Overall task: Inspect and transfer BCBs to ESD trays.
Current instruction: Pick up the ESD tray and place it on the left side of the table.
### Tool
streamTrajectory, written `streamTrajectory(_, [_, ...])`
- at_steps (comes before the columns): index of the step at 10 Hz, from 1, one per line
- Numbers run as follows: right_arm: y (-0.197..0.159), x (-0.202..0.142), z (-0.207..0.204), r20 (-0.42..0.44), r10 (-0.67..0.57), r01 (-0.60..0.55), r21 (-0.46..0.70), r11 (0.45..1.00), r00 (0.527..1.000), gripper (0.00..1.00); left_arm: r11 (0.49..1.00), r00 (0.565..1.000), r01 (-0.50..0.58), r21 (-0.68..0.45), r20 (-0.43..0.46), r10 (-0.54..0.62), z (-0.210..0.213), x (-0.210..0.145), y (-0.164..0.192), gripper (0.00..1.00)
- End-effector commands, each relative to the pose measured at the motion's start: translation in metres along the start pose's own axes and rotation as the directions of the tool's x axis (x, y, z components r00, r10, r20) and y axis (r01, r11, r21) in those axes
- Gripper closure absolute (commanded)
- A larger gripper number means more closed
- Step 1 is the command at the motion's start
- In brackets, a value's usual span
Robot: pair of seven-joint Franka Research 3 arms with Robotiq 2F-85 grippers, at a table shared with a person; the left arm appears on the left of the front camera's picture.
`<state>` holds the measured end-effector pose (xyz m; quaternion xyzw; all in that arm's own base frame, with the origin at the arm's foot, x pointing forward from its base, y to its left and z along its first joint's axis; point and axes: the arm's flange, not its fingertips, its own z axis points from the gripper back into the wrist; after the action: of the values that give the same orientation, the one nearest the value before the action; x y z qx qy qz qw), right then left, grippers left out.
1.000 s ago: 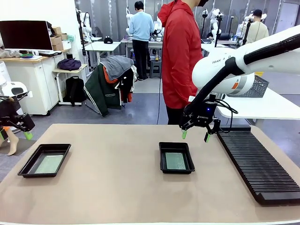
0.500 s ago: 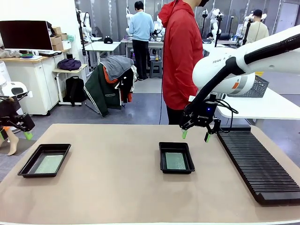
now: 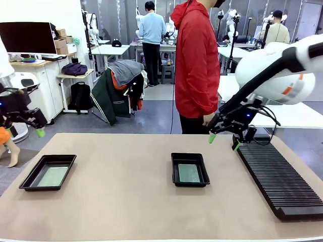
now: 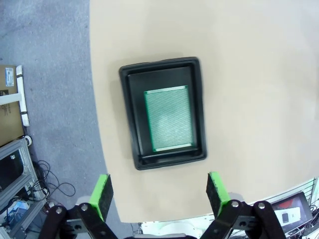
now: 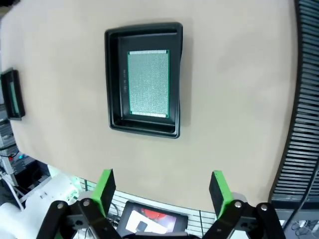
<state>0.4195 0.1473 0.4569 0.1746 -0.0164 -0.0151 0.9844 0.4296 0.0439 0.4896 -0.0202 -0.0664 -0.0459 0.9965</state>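
Two black ESD trays lie on the tan table, each with a green BCB flat on its floor. The left tray holds one board. The middle tray holds the other board. My left gripper hangs open above the table's far left edge. Its wrist view looks down on the left tray and board past the open gripper. My right gripper is open in the air to the right of the middle tray. It looks down on that tray and board.
A long black ribbed rack runs along the table's right side. A person in a red jacket stands at the far edge behind the middle tray. The left tray shows at the right wrist view's left edge.
My right gripper has moved right and a little up, away from the middle tray toward the rack. My left gripper has risen and shifted slightly right. Trays and boards have not moved.
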Motion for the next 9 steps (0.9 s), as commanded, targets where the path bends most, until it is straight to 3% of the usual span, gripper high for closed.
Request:
streamTrajectory(1, [-0.020,-0.015,-0.005,0.047,0.012,-0.016,0.078,0.997,0.999,0.00,0.999,1.000,-0.028,-0.020,0.005,0.028,0.007,0.005,-0.032,0.00])
streamTrajectory(9, [-0.104,-0.026,-0.002,0.075,0.055,-0.071,0.239,0.969,0.996,0.00,0.995,0.994,-0.097,0.005,0.047,0.097,0.021,0.011,-0.207,0.00])
